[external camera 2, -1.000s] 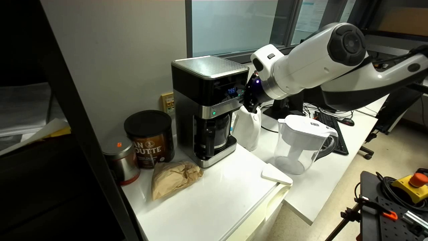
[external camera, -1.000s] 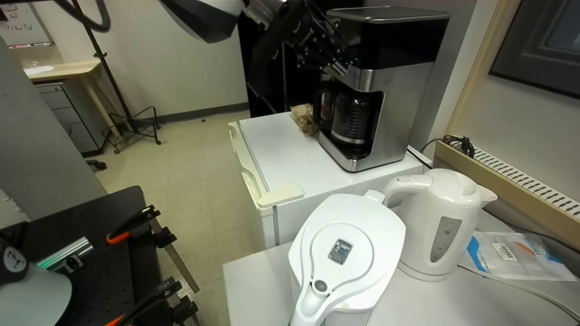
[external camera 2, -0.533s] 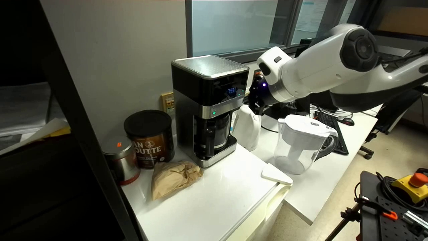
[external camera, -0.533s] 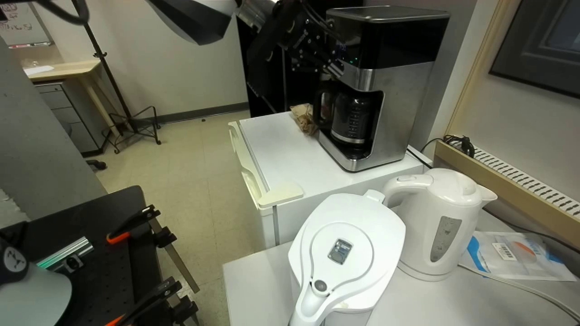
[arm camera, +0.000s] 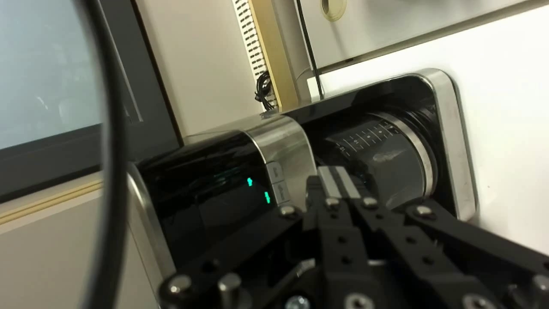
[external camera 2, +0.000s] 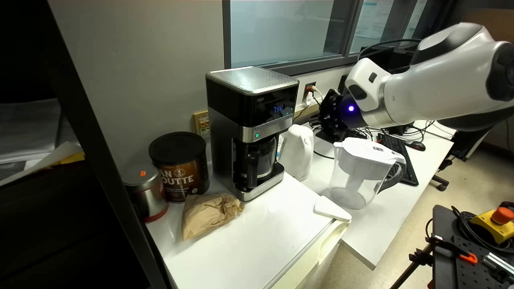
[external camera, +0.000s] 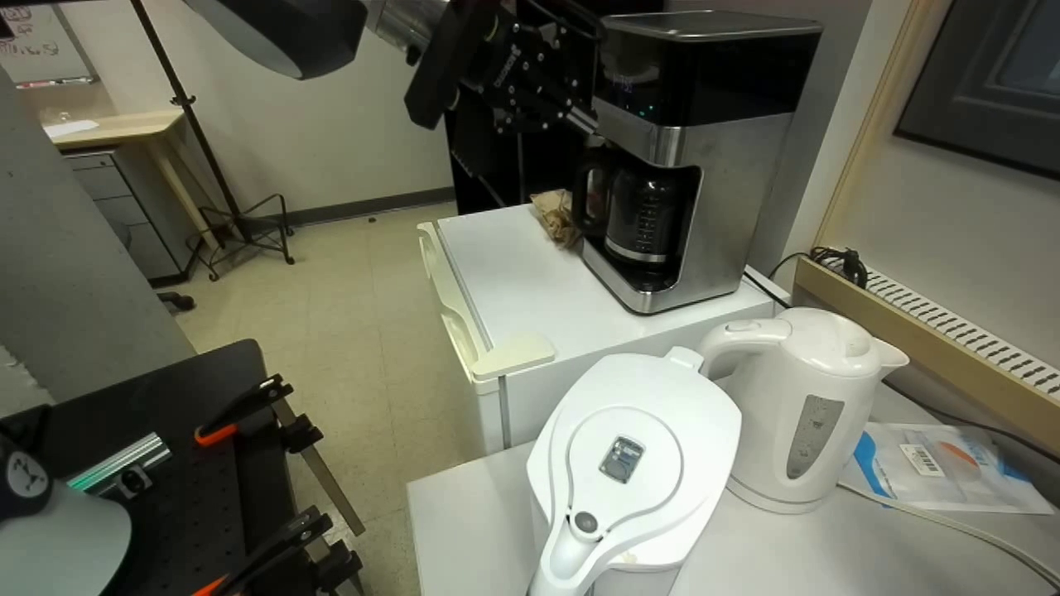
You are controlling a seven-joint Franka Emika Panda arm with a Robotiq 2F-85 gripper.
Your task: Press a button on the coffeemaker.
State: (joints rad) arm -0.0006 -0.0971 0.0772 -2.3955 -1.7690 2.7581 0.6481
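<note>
The coffeemaker [external camera: 733, 182] is tall, black and silver, and stands upright on a white surface; it also shows in an exterior view [external camera 2: 227, 140]. Its clock display [external camera 2: 278, 108] is lit blue, and a round light [external camera 2: 257, 135] on the silver band glows green. In the wrist view the silver band [arm camera: 285, 141] bears grey buttons [arm camera: 282, 192] beside two green lights. The dark glass carafe [arm camera: 390, 159] sits in the base. My gripper [arm camera: 339, 182] is shut with nothing between its fingertips. In both exterior views my gripper [external camera: 584, 120] [external camera 2: 314, 120] is in front of the coffeemaker, apart from it.
A white kettle [external camera: 795, 414] and a white water-filter jug [external camera: 633, 480] stand beside the coffeemaker. A brown paper bag [external camera 2: 211, 214], a coffee can [external camera 2: 180, 168] and a metal canister [external camera 2: 144, 192] stand on its other side. A dark cable [arm camera: 109, 171] crosses the wrist view.
My gripper has moved back from the coffeemaker's front, uncovering its green lights and display. The gap between them has grown. The coffeemaker has not moved and its lights look the same.
</note>
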